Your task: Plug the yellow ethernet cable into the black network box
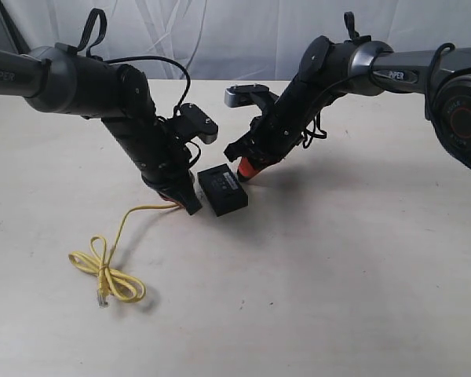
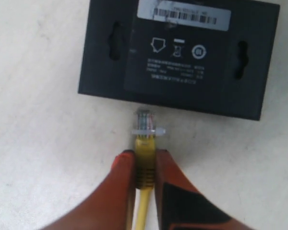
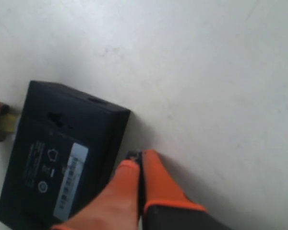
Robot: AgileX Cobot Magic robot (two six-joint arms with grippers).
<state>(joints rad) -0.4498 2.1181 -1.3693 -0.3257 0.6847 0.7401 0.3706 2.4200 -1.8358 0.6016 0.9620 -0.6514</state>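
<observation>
Pale beige table (image 1: 337, 275), white curtain (image 1: 243, 31) behind, 2 arms angled down to the middle.

- black network box (image 2: 182, 57) lies flat near table centre, between the 2 grippers. Face with the white barcode label (image 2: 185, 14) and 2 mounting slots is up.
- yellow ethernet cable (image 1: 110, 271): 1 end is pinched in the left gripper (image 2: 144, 155), by the boot. Its clear plug (image 2: 145, 120) sticks out past the fingertips and points at the box's long edge. Plug is just short of that edge, not inserted; a thin strip of table shows between them in the left wrist view.
- Rest of the cable runs from the left gripper over the table to a loose loop at the front-left in the exterior view. The 2nd plug (image 1: 103, 298) lies free on the table there.
- Left claw: narrow, clamped on the cable, orange pads either side of it.
- right gripper (image 3: 137, 163): orange fingers closed together, nothing visible between them. Tips sit just beside the box's opposite side, low to the table. Cannot tell whether they touch the box.
</observation>
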